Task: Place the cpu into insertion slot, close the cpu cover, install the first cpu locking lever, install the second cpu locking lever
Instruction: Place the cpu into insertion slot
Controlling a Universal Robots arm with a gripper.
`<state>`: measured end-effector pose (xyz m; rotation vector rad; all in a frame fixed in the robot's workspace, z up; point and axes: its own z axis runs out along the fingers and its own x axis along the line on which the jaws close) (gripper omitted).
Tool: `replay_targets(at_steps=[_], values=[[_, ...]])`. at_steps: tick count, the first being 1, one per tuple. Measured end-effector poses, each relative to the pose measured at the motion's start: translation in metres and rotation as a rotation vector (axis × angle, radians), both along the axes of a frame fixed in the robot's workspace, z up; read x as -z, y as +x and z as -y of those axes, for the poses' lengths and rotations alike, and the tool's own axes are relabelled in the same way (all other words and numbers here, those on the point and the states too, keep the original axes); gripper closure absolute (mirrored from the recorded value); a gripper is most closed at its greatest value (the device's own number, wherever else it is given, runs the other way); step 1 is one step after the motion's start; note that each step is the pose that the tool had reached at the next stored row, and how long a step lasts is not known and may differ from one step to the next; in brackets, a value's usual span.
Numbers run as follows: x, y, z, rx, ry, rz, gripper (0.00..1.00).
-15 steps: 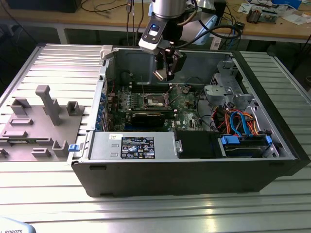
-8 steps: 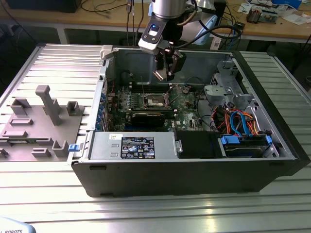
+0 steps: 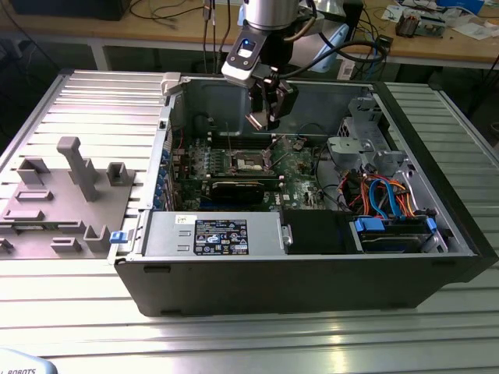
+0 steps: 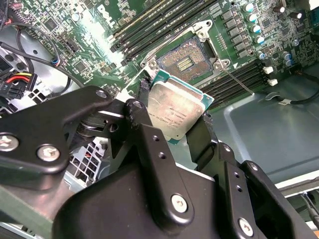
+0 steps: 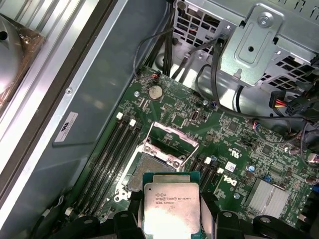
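1. cpu (image 4: 177,112) is pinched at its edges between the jaws of the gripper (image 3: 267,117), its silvery face showing in both wrist views.
2. It hangs above the bare socket (image 5: 147,172), apart from it.
3. cpu cover (image 5: 174,135) stands swung open.

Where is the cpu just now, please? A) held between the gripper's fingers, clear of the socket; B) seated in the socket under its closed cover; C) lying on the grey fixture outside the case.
A: the gripper clamps the cpu, and the socket beyond it lies bare.
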<state>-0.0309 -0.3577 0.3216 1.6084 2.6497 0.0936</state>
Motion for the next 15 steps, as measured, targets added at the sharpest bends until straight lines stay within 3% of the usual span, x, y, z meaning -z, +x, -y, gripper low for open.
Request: replay_targets(at_steps=[15], values=[[0.0007, 0.0000, 0.0000, 0.021, -0.0021, 0.0000, 0.46]])
